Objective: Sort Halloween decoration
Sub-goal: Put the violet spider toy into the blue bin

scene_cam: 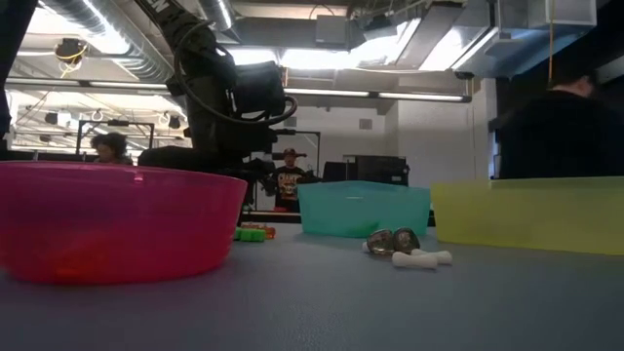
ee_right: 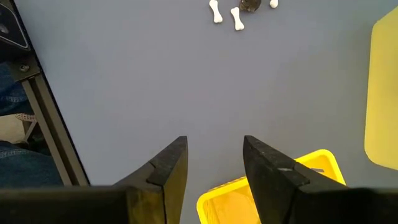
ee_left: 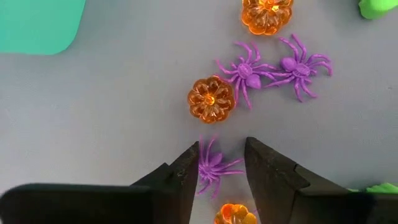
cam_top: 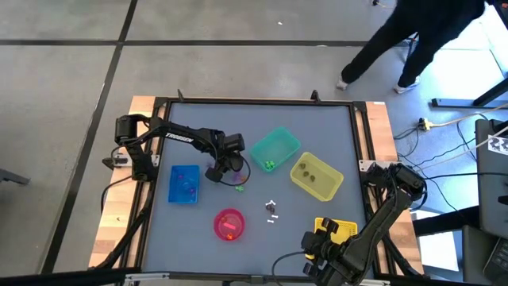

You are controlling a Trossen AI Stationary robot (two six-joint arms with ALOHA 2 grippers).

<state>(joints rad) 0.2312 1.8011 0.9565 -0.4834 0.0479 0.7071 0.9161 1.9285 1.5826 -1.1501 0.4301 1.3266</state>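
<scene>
Halloween trinkets lie on the grey table under my left gripper [ee_left: 216,163]: three purple spiders [ee_left: 247,73] [ee_left: 300,65] [ee_left: 214,167], orange pumpkins [ee_left: 211,99] [ee_left: 267,14] and green bits [ee_left: 376,7]. My left gripper [cam_top: 236,176] points down with one finger on each side of the nearest spider, and there is still a gap between the fingers. My right gripper [ee_right: 214,162] hangs open over the table's near right, above a yellow bin [ee_right: 273,193], and holds nothing. White bones and two dark grey trinkets [cam_top: 271,208] lie mid-table. My left gripper comes from above with one finger on each side of the nearest purple spider's body [ee_left: 213,165]. The spider's leg tips [ee_left: 236,164] reach as far as the fingers' inner faces, but I cannot tell whether they touch. The spider lies flat on the table.
A blue bin [cam_top: 184,183] stands left of my left gripper. A teal bin [cam_top: 275,151] and a yellow-green bin [cam_top: 316,176] stand to its right, and a pink bowl [cam_top: 228,224] stands nearer. A person walks beyond the far edge. The white bones and the two dark grey trinkets lie between the bowl and the yellow bin [cam_top: 335,230].
</scene>
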